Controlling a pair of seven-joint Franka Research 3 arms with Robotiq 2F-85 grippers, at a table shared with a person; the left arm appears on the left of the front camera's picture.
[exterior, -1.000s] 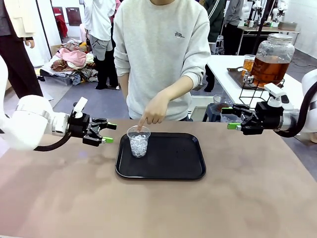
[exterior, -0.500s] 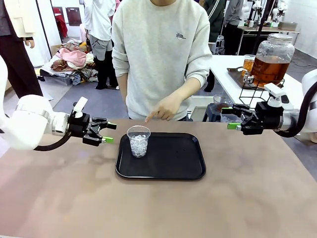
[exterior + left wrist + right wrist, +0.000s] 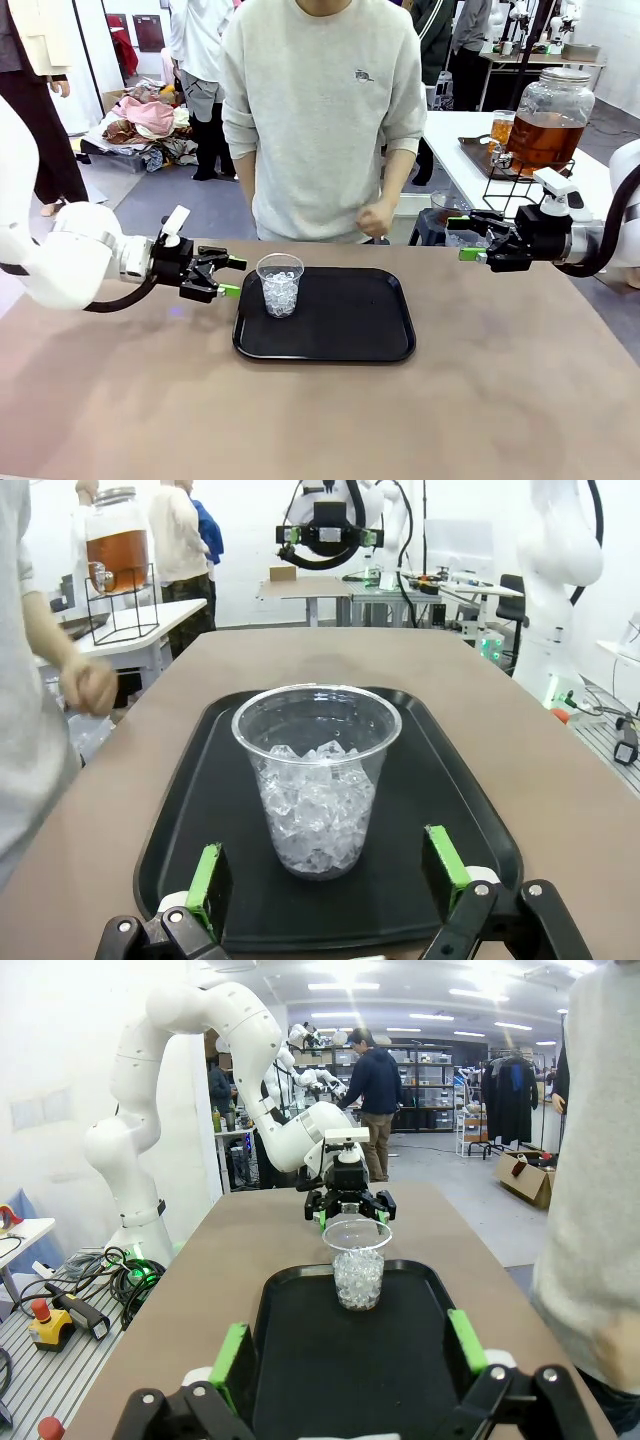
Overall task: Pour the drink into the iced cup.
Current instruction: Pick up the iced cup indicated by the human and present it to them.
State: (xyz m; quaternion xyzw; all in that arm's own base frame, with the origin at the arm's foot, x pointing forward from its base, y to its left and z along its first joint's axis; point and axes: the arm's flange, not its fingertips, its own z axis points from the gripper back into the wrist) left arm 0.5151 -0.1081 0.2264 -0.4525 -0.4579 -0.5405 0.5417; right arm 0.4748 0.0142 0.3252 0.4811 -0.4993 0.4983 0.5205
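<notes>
The iced cup (image 3: 280,285), a clear plastic cup about half full of ice, stands upright at the left end of a black tray (image 3: 340,340). My left gripper (image 3: 235,278) is open just left of the cup and level with it, not touching. In the left wrist view the cup (image 3: 316,780) stands a little ahead of the open green-padded fingers (image 3: 208,885). My right gripper (image 3: 464,238) hangs open above the table's right side, far from the cup (image 3: 357,1265). The drink (image 3: 545,135), amber in a big glass jar with a metal lid, sits on a side table at the back right.
A person stands at the far edge, one hand (image 3: 375,218) closed near the waist. The jar rests on a black wire stand (image 3: 510,185) with a small glass of amber liquid (image 3: 501,128) beside it. The brown table (image 3: 320,420) is bare around the tray.
The person's hand has drawn back from the cup's rim to the body. My left gripper has moved right, closer to the cup. The right arm has stayed still.
</notes>
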